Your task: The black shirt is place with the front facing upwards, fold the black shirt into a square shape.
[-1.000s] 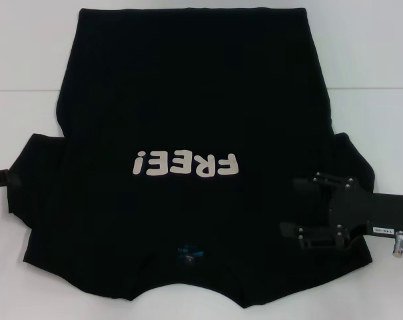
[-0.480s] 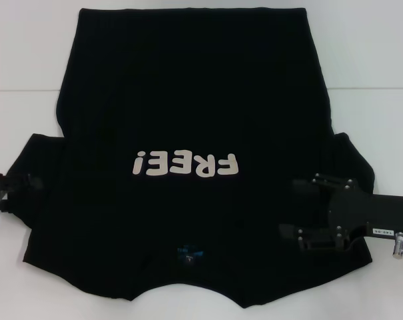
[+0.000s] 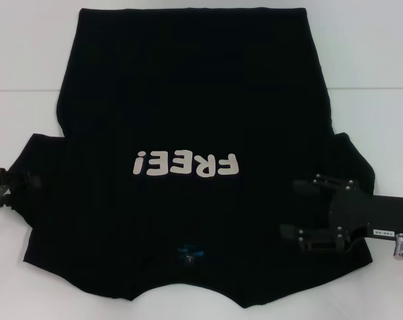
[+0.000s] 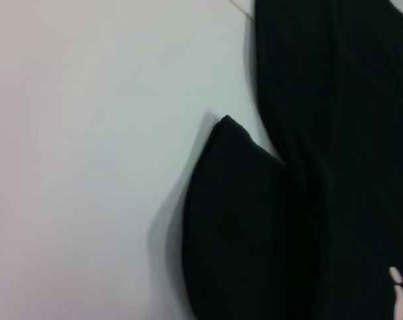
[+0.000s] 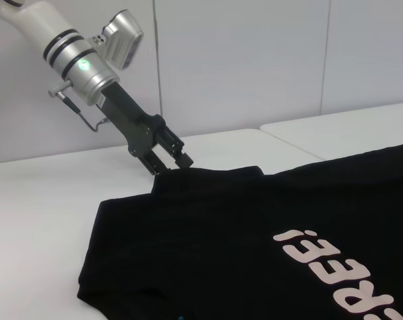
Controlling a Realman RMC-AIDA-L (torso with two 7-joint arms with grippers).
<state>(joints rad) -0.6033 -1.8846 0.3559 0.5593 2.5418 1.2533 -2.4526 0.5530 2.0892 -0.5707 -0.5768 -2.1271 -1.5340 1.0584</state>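
Observation:
The black shirt (image 3: 188, 100) lies flat on the white table, front up, with its off-white "FREE!" print (image 3: 186, 163) in the middle and a small blue neck label (image 3: 189, 253) near the front edge. My left gripper (image 3: 24, 188) is at the outer edge of the shirt's left sleeve (image 3: 44, 167), fingers apart at the cloth. It also shows in the right wrist view (image 5: 171, 163), tips touching the sleeve edge. My right gripper (image 3: 291, 208) is open, low over the right sleeve and shoulder. The left wrist view shows the left sleeve (image 4: 234, 220) on the table.
The white table (image 3: 374, 67) has a seam (image 3: 21, 90) running across it behind the sleeves. Bare table lies to the left and right of the shirt. A pale wall (image 5: 254, 60) stands behind the table in the right wrist view.
My left gripper has moved right, from the table's left edge onto the edge of the left sleeve. The right gripper and the shirt have stayed nearly still.

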